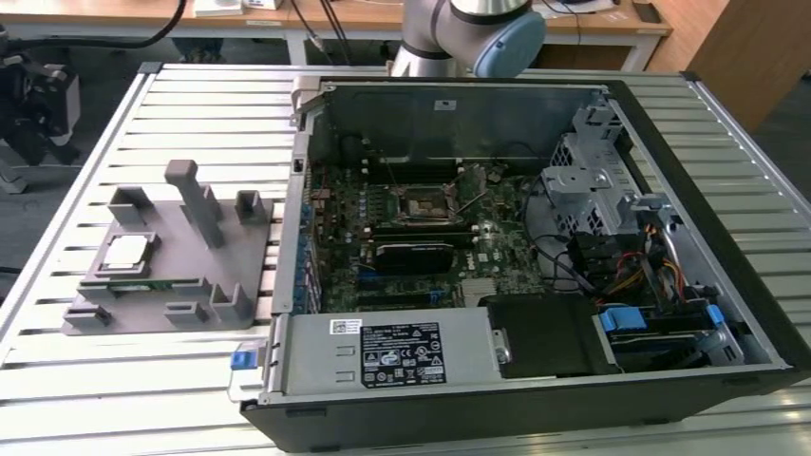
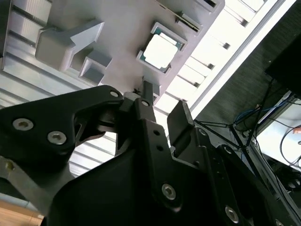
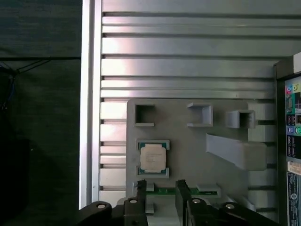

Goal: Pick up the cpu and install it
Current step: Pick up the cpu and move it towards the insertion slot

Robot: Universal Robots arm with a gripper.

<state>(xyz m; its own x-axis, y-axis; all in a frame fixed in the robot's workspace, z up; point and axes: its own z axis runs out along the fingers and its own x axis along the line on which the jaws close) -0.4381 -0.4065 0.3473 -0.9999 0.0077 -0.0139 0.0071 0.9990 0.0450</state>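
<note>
While my gripper hangs jaws apart, empty, I judge the cpu light, stiff, fragile; pinch its edges.

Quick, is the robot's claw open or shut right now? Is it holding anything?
Gripper: open, holding nothing. The cpu lies in the grey fixture, apart from the fingers.

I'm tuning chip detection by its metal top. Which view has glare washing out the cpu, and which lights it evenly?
Second wrist view: glare bleaches the cpu top and the table slats beside it near white. First wrist view: evenly lit, pale beige. Exterior view: bright but distinct against the grey fixture.
</note>
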